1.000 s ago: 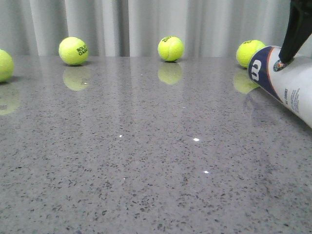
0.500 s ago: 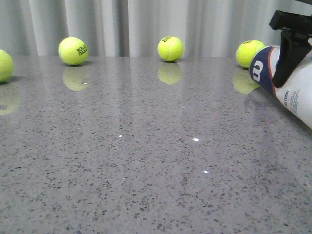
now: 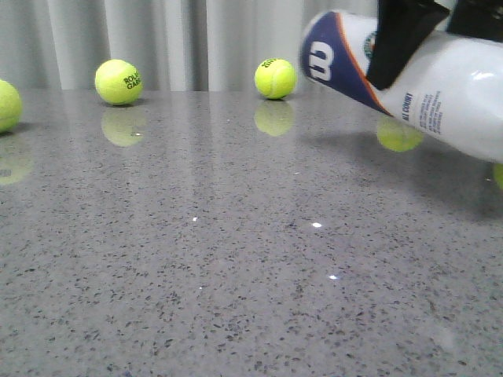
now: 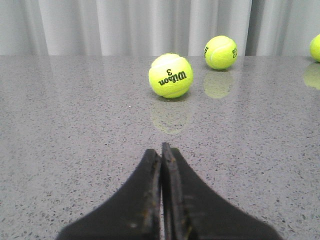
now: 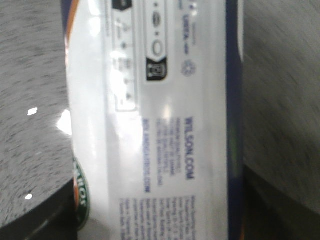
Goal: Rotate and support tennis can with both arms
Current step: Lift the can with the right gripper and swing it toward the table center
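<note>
Since 0.5 s ago the can (image 3: 409,86) has left the tabletop and shifted left and up in the front view; it now hangs above the table (image 3: 236,259), casting a shadow beneath. Its long axis runs tilted, the navy end with the white W pointing up and to the left, the white body dropping toward the right edge of the frame. The right gripper (image 3: 409,35) comes down from the top edge, one black finger (image 3: 397,47) lying across the can just behind the orange stripe. 3 balls stay put along the curtain: one at the left edge (image 3: 8,104), one further in (image 3: 118,82), one near the middle (image 3: 275,78). Another ball's reflection shows under the can. The whole near and left part of the table lies open.

Left wrist view: the left gripper (image 4: 161,155) has its 2 fingers pressed together, nothing between them, low over the table. A Wilson 3 ball (image 4: 171,75) sits well ahead, 2 more behind it (image 4: 221,52) and at the edge (image 4: 315,47).

Right wrist view: the can (image 5: 165,110) fills the frame lengthwise, blurred, print readable. Dark finger shapes (image 5: 35,220) flank it on both sides, so the jaws stand clamped on the can.
</note>
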